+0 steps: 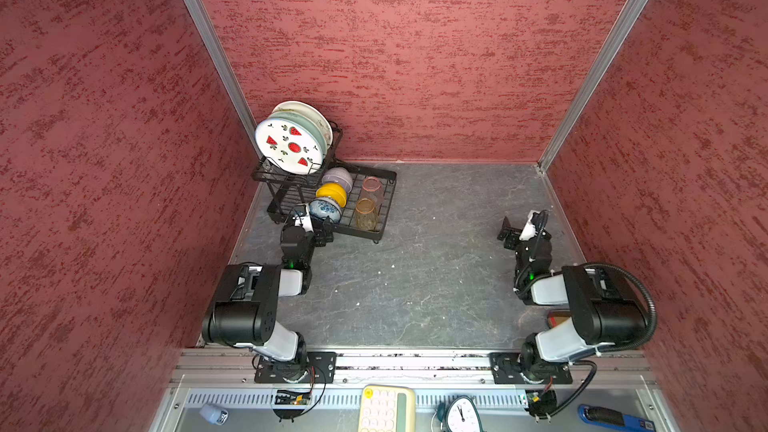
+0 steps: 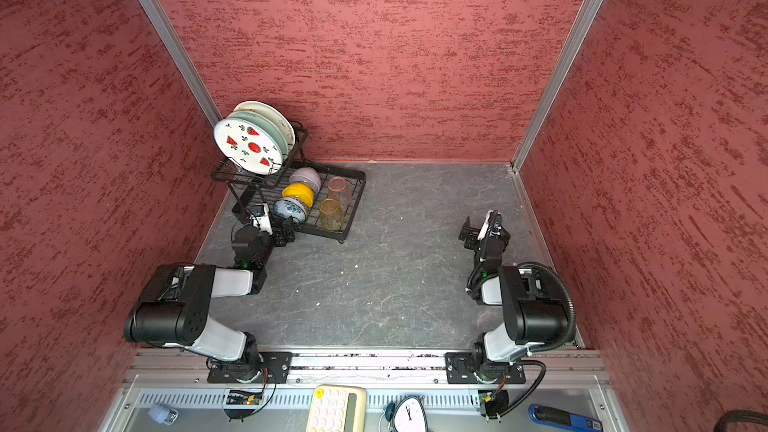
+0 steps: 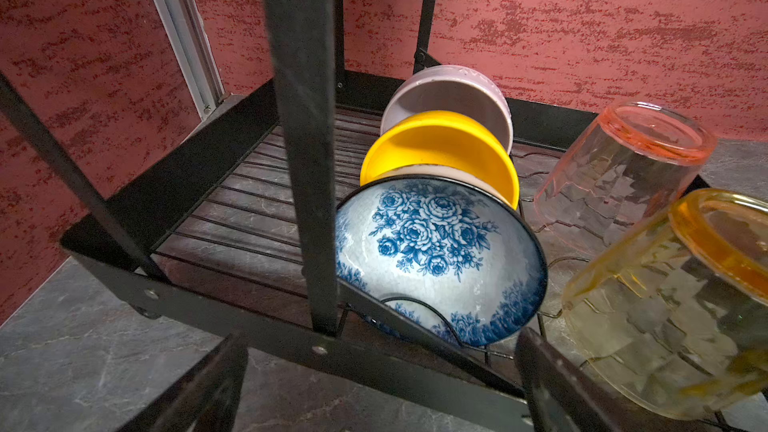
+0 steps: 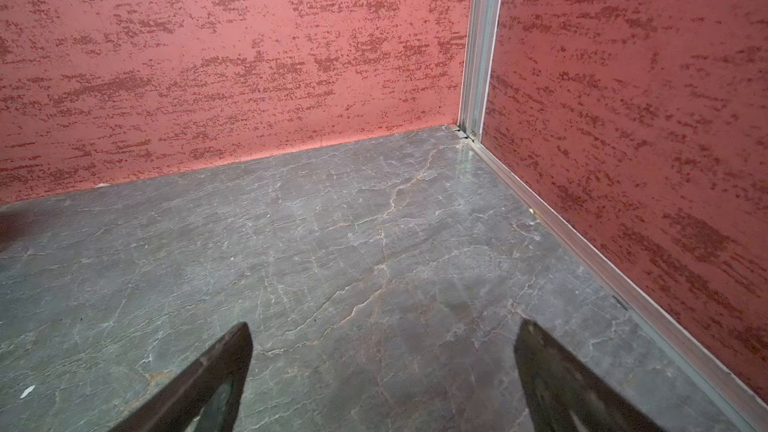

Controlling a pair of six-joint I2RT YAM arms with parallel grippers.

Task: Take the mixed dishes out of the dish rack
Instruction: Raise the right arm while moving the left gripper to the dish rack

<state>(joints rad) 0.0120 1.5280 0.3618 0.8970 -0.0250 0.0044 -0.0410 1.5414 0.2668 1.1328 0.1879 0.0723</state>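
left claw (image 3: 382, 336) gapes wide and empty, the blue-white bowl (image 3: 436, 251) just ahead on the dish rack (image 3: 187, 306); right claw (image 4: 382, 332), likewise spread, hangs over the counter (image 4: 332, 234), well apart.

Watermelon-print white plate (image 1: 291, 145), yellow bowl (image 1: 331, 194), blue-floral bowl (image 3: 436, 259), black rack (image 3: 166, 184)

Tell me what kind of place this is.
Likely a lab test cell, not a real kitchen: two robot arms bolted to an aluminium rail, red panel walls in metal framing, and a dish rack on a stone-look tabletop.
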